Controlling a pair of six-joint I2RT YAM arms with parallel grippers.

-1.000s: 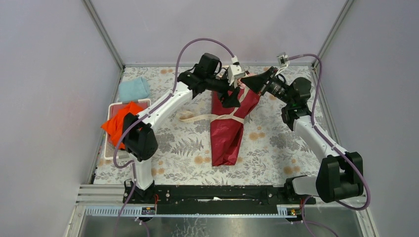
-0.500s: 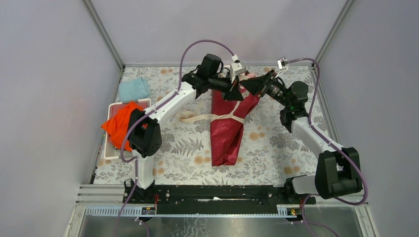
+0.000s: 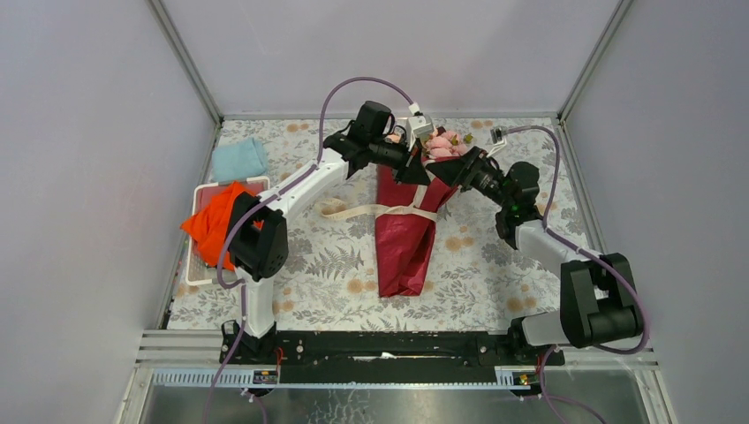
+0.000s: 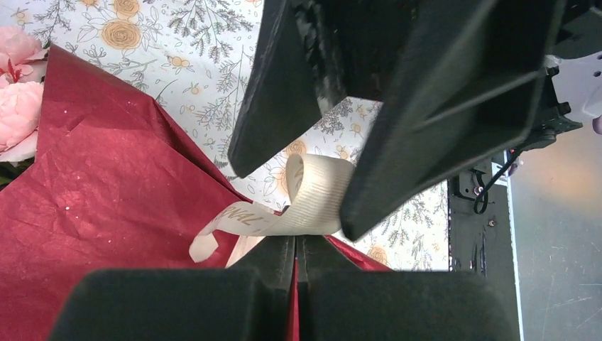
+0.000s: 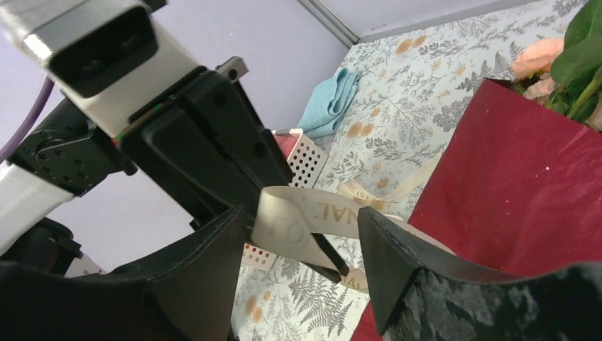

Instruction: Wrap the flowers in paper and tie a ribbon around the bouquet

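The bouquet lies mid-table, a cone of dark red paper (image 3: 406,238) with pink flowers (image 3: 444,141) at its far, wide end. A cream ribbon (image 3: 366,212) crosses the cone and trails off to the left. Over the cone's upper part my left gripper (image 3: 424,170) is shut on a raised loop of ribbon (image 4: 312,199), pinched at its tips (image 4: 295,240). My right gripper (image 3: 446,168) faces it, open. Its two fingers (image 5: 397,249) straddle the same ribbon loop (image 5: 312,213) without squeezing it. Paper (image 5: 525,192) and flowers (image 5: 561,57) show behind.
A bright orange cloth (image 3: 212,223) spills over a white perforated tray (image 3: 252,182) at the left edge. A light blue cloth (image 3: 240,159) lies at the far left. Purple cables arch above both wrists. Grey walls close in the floral tablecloth (image 3: 495,256).
The left gripper has shut on the ribbon loop. The right gripper has opened off it, and its arm has dropped lower and nearer the bouquet.
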